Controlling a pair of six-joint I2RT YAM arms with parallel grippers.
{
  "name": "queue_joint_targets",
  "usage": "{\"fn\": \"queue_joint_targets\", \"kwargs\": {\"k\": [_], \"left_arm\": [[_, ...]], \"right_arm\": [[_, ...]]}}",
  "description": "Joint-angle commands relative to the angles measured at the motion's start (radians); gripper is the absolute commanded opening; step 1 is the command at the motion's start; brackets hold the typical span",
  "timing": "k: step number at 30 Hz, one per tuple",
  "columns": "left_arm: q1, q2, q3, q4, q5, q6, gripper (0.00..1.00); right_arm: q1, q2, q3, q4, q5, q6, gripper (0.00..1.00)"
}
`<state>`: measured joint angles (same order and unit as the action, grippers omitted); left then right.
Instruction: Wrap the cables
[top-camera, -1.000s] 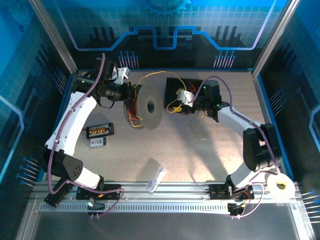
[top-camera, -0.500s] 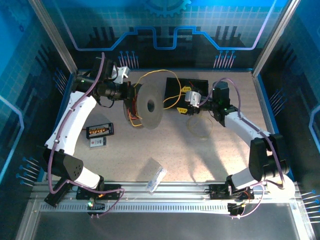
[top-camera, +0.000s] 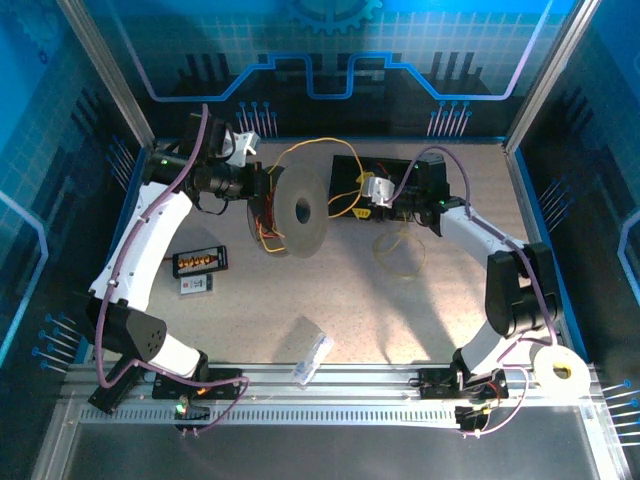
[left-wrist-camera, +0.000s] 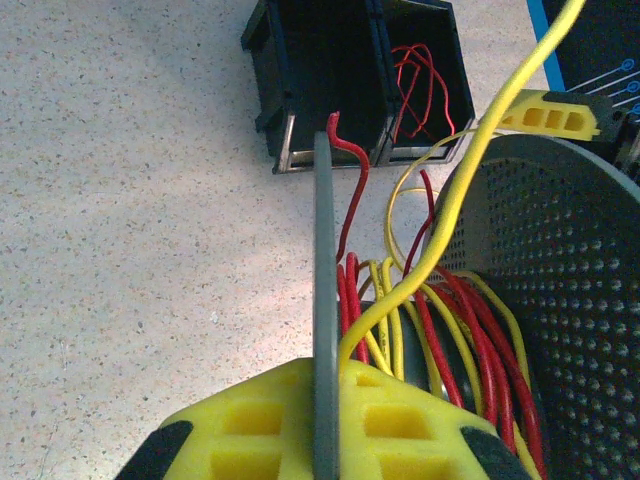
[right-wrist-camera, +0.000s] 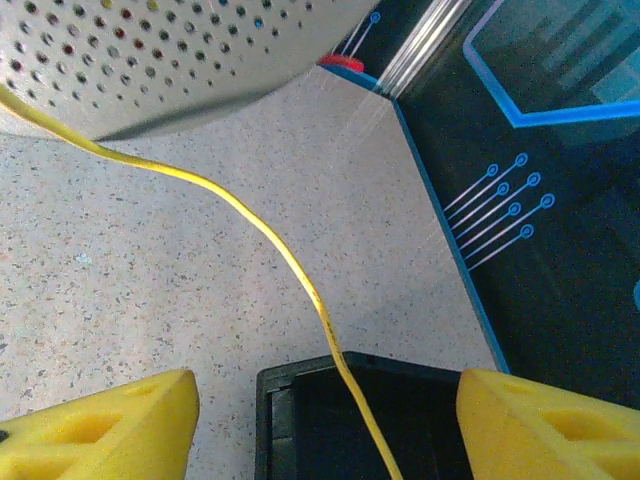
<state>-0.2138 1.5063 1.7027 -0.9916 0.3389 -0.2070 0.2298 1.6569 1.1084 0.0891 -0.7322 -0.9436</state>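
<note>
In the top view, the left pincer (top-camera: 262, 190) was seen pressed against the rim of the grey perforated spool (top-camera: 297, 212), which was held on edge above the table (top-camera: 250, 320). The cables (top-camera: 265, 232), red and yellow, were bunched around the spool's hub, and one yellow cable (top-camera: 300, 148) was arched from there over to the right pincer (top-camera: 372, 192), which was poised above the black box (top-camera: 345, 170); a loose loop was left lying on the table just right of the spool. In the left wrist view, the left pincer (left-wrist-camera: 325, 425) was shown clamped on the thin grey flange of the spool (left-wrist-camera: 325, 260), with the cables (left-wrist-camera: 440, 330) wound close beside it on the hub, and further red strands were seen inside one compartment of the black box (left-wrist-camera: 320, 70). In the right wrist view, the fingers (right-wrist-camera: 110, 425) of the right pincer (right-wrist-camera: 328, 385) were held well apart, and the yellow cable (right-wrist-camera: 270, 235) was run between them without being touched, from below the spool (right-wrist-camera: 150, 60) down over the black box (right-wrist-camera: 300, 430).
</note>
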Motion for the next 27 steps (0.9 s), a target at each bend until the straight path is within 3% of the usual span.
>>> {"fn": "queue_joint_targets", "kwargs": {"k": [1, 8, 11, 13, 14, 15, 16, 21, 27], "left_arm": [[0.010, -0.033, 0.060, 0.018, 0.074, -0.004, 0.00], [0.010, -0.036, 0.065, 0.022, 0.088, -0.006, 0.00], [0.010, -0.038, 0.067, 0.024, 0.094, -0.008, 0.00], [0.010, -0.037, 0.069, 0.025, 0.095, -0.011, 0.00], [0.009, -0.035, 0.069, 0.030, 0.098, -0.014, 0.00], [0.011, -0.036, 0.069, 0.035, 0.103, -0.017, 0.00], [0.011, -0.037, 0.069, 0.042, 0.114, -0.022, 0.00], [0.032, -0.057, 0.065, 0.080, 0.169, -0.048, 0.00], [0.130, -0.072, 0.076, 0.134, 0.236, -0.110, 0.00]], "right_arm": [[-0.003, 0.031, 0.036, -0.064, 0.014, -0.047, 0.67], [-0.001, 0.055, 0.050, -0.085, 0.051, -0.058, 0.49], [-0.004, 0.051, 0.041, -0.065, 0.053, -0.048, 0.46], [-0.004, 0.044, 0.035, -0.058, 0.052, -0.040, 0.34], [-0.004, 0.044, 0.033, -0.056, 0.060, -0.038, 0.24], [-0.004, 0.044, 0.032, -0.051, 0.071, -0.037, 0.07], [-0.004, 0.045, 0.022, -0.032, 0.086, -0.025, 0.00], [-0.016, 0.024, -0.025, 0.017, 0.096, 0.017, 0.00], [-0.027, -0.030, -0.099, 0.061, 0.111, 0.089, 0.00]]}}
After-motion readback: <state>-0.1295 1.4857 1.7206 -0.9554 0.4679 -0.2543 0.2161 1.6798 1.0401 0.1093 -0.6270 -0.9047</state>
